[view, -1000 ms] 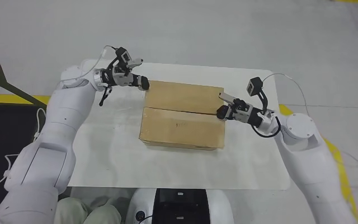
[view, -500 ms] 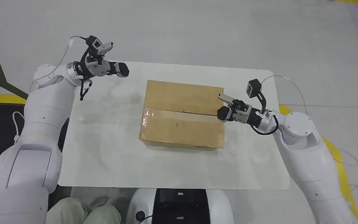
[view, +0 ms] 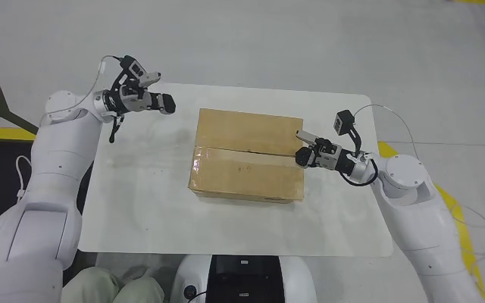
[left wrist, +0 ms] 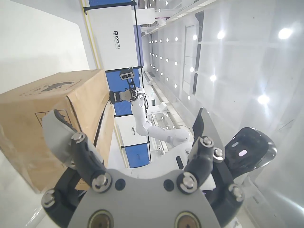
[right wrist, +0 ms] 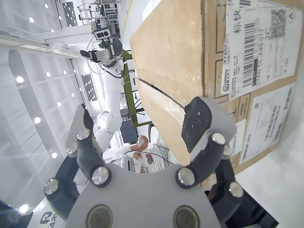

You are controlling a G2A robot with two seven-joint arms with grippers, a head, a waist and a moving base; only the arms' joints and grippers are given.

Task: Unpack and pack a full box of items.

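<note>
- Closed cardboard box (view: 246, 155) sits mid-table (view: 151, 212), both top flaps down, seam (view: 246, 151) running lengthwise, glossy tape sheen on top.
- R gripper (view: 301, 149) at box's right end, level w/ seam; jaws spread, nothing held. One pad (right wrist: 197, 119) hard by top edge, contact unclear.
- L gripper (view: 168, 104) over table's far-left corner, well apart from box; jaws spread, empty.
- Risk: R pries flap w/o L bracing, so box slides or tips.
- Risk: pad skids on tape, misses seam.
</note>
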